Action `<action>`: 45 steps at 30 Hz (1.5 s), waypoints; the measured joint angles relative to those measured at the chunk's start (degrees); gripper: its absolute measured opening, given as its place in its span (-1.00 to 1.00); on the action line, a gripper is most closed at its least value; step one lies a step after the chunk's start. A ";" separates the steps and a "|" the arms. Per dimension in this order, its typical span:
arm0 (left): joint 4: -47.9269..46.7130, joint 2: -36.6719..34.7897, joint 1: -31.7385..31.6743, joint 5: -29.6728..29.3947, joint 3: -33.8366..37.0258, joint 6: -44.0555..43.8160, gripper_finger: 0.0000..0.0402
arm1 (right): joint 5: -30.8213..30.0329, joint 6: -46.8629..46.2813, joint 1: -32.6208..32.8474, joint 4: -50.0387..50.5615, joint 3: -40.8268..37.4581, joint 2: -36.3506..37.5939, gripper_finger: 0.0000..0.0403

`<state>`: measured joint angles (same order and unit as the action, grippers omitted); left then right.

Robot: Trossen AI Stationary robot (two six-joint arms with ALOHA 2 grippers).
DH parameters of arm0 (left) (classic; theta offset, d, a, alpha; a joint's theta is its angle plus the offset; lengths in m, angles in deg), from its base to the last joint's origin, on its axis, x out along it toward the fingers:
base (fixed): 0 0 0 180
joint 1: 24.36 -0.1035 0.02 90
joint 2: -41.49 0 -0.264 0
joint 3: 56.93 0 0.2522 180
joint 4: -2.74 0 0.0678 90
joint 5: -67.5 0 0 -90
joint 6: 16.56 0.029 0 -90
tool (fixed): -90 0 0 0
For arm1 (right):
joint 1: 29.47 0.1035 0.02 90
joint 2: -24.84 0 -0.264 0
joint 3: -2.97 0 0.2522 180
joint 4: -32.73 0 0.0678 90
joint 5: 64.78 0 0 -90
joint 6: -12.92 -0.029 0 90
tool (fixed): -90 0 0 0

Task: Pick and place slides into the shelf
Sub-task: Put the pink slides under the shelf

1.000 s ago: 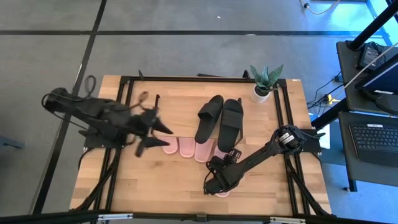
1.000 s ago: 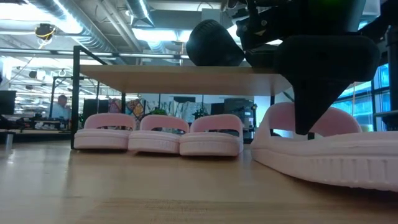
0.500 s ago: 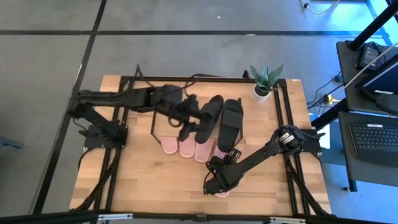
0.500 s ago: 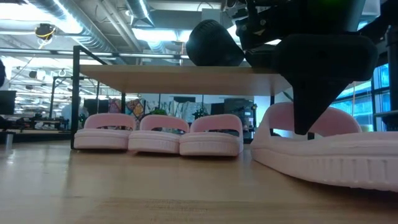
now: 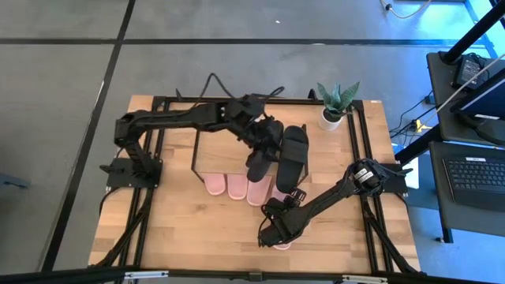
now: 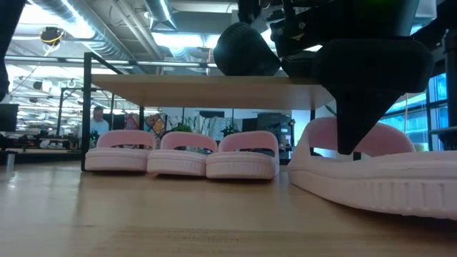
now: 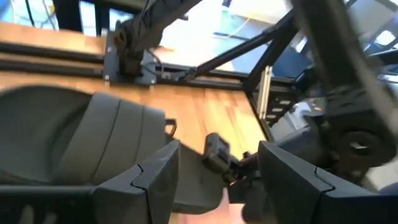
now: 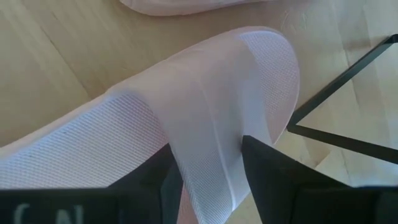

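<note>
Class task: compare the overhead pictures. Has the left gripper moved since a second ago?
Yes. The left gripper has swung from the table's left side across to the black slides on the shelf, nearer the plant.

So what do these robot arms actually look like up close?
Both are dark, slim, jointed arms on black bases at the table's sides. Thin black cables loop along the left arm. The right arm has a round joint with a pale ring. Each gripper ends in two flat, angular dark fingers.

Left gripper [image 5: 264, 138] reaches far across with fingers spread; right gripper [image 5: 278, 230], low, seemingly clamped.
</note>
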<state>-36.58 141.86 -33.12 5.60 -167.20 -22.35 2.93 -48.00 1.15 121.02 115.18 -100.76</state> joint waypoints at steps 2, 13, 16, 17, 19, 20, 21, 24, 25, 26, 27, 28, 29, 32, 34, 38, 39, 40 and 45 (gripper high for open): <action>0.10 1.75 -0.07 0.04 -0.02 0.00 0.02 | 0.00 -0.01 0.00 0.00 0.00 0.00 -0.20; 3.41 6.76 0.05 -1.37 -0.04 0.42 0.02 | -0.06 -0.06 0.00 -0.09 0.00 0.00 -0.20; 3.72 7.61 0.09 -2.42 -0.18 0.65 0.02 | -0.07 -0.06 0.00 -0.05 0.00 0.00 -0.20; 3.98 7.86 0.09 -2.47 -0.22 0.75 0.02 | -0.07 -0.07 0.00 -0.02 0.00 0.00 -0.20; 3.90 7.92 0.09 -2.60 -0.21 0.95 0.02 | -0.07 0.11 0.01 -0.05 0.00 0.00 -0.20; 3.91 8.18 0.11 -2.67 -0.20 1.39 0.02 | -0.07 0.19 0.01 -0.04 0.00 0.00 -0.20; 4.10 8.53 0.11 -2.68 -0.19 1.90 0.02 | -0.04 0.15 0.00 -0.04 0.00 0.00 -0.20; 4.16 8.69 0.11 -2.69 -0.15 1.86 0.02 | -0.04 0.23 0.02 -0.14 0.00 0.00 -0.19; 4.13 8.65 0.11 -2.70 -0.13 1.80 0.02 | -0.04 0.50 0.02 -0.24 0.00 0.00 -0.18; 4.14 8.67 0.11 -2.86 -0.10 1.73 0.02 | -0.04 0.91 0.02 -0.28 0.00 0.00 -0.16; 4.19 8.74 0.11 -2.91 -0.09 1.74 0.02 | -0.02 1.13 0.02 -0.28 0.00 0.01 -0.13; 4.21 8.76 0.09 -2.91 -0.09 1.70 0.02 | -0.02 1.14 0.02 -0.28 0.00 0.02 -0.10; 4.15 8.73 0.09 -2.92 -0.07 1.68 0.02 | -0.02 0.99 0.02 -0.20 0.00 0.02 -0.07; 4.19 8.77 0.09 -3.04 -0.04 1.68 0.02 | -0.02 0.15 0.02 0.48 0.02 0.02 0.03; 4.09 8.76 0.09 -3.14 -0.02 1.66 0.02 | -0.01 0.72 0.00 0.48 0.02 0.02 0.09; 4.08 8.78 0.07 -3.15 0.02 1.66 0.02 | 0.04 1.10 0.02 0.64 0.02 0.02 0.18; 4.09 8.78 0.02 -3.15 0.02 1.64 0.02 | 0.06 1.13 0.02 0.63 0.02 0.02 0.20; 4.13 8.80 -0.04 -3.12 0.02 1.64 0.02 | 0.08 1.11 0.02 0.71 0.08 0.02 0.21; 4.27 8.83 -0.18 -3.12 0.07 1.55 0.02 | 1.14 1.47 0.00 1.83 2.42 0.02 0.22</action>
<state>-32.31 150.69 -33.31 2.48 -167.14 -20.80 4.07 -46.53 1.15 122.84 117.61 -100.74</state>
